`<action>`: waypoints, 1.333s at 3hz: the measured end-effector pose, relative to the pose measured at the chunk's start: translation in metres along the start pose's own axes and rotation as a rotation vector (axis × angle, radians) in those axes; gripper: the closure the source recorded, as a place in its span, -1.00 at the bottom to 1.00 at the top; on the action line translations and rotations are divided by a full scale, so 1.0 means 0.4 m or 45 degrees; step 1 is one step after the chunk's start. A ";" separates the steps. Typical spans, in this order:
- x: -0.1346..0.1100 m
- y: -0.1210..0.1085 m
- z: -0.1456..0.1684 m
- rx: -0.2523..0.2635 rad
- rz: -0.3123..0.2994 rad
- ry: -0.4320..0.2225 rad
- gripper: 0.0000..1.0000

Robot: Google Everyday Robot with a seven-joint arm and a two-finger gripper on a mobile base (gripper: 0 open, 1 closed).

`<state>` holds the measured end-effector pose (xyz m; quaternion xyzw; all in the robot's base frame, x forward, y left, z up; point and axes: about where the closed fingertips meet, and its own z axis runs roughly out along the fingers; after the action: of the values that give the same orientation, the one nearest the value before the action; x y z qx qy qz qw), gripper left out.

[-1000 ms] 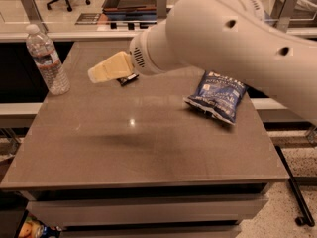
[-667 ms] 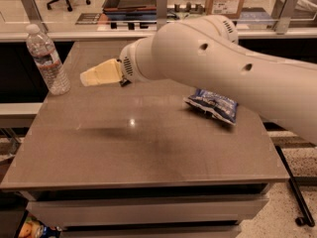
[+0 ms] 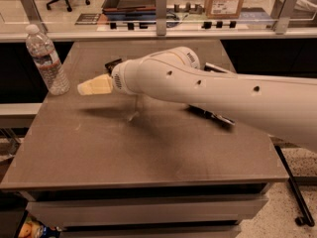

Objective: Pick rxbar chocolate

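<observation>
The rxbar chocolate (image 3: 112,63) is a small black bar lying on the grey table (image 3: 148,148) at the back, partly hidden behind my arm. My gripper (image 3: 87,88), cream-coloured, points left and hovers above the table just in front and to the left of the bar, apart from it. My white arm (image 3: 208,90) crosses the table from the right.
A clear water bottle (image 3: 48,59) stands upright at the table's back left, close to the gripper's tip. The blue chip bag (image 3: 214,116) is almost wholly hidden under my arm at the right. A glass-fronted counter (image 3: 158,31) runs behind the table.
My arm has swung further left and lower, so the gripper is nearer the bottle. The arm now covers most of the chip bag, and the black bar shows behind it.
</observation>
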<state>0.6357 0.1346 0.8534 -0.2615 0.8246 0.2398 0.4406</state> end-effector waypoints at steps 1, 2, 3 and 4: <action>0.000 0.000 0.000 0.000 0.000 0.000 -1.00; 0.001 -0.002 0.005 0.010 0.012 -0.014 -1.00; 0.003 -0.037 0.022 0.043 0.017 -0.062 -1.00; -0.005 -0.085 0.033 0.070 0.000 -0.118 -1.00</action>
<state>0.6665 0.1178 0.8430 -0.2380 0.8096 0.2288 0.4853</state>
